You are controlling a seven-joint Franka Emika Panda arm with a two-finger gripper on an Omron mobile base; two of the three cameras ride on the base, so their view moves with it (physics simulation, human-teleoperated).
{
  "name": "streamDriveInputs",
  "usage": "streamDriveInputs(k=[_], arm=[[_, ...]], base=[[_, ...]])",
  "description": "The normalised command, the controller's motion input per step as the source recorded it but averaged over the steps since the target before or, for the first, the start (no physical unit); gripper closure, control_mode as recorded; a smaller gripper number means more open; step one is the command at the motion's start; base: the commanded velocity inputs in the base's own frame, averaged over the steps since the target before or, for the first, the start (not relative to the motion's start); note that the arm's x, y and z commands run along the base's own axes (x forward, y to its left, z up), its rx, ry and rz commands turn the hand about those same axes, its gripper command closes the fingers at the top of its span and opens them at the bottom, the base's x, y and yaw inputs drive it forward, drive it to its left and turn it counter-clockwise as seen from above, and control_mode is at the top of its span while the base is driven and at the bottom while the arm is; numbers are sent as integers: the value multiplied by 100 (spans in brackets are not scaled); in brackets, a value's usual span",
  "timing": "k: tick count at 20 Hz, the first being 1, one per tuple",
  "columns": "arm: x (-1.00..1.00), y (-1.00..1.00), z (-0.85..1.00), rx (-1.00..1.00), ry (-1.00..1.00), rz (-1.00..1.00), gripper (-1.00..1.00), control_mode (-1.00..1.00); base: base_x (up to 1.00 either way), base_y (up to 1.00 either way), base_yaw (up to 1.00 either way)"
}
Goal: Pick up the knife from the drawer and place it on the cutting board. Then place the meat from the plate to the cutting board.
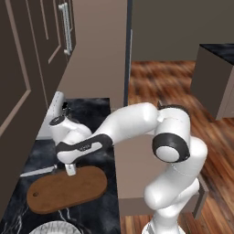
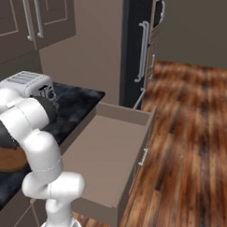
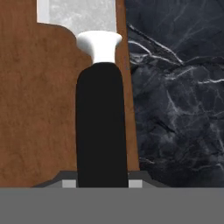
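My gripper is shut on the knife's black handle and hangs low over the far edge of the brown cutting board. The silver blade sticks out to the left, over the board's edge and the dark counter. In the hand view the blade points up, with the cutting board under it and to its left. I cannot tell whether the knife touches the board. The drawer stands pulled out with a bare inside. The plate's rim shows at the bottom edge. The meat is out of view.
A white toaster stands at the back of the black marble counter. Brown upper cabinets with long handles hang above the counter. A wooden floor spreads to the right of the open drawer.
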Motion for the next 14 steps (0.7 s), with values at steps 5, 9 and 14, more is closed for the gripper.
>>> streamDriveInputs(k=[5, 9, 14], arm=[[-11, -6, -19, 0, 0, 0, 100, -100], [-26, -23, -22, 0, 0, 0, 100, -100], [-5, -6, -2, 0, 0, 0, 100, -100]], base=[[0, 0, 0], [0, 0, 0], [0, 0, 0]])
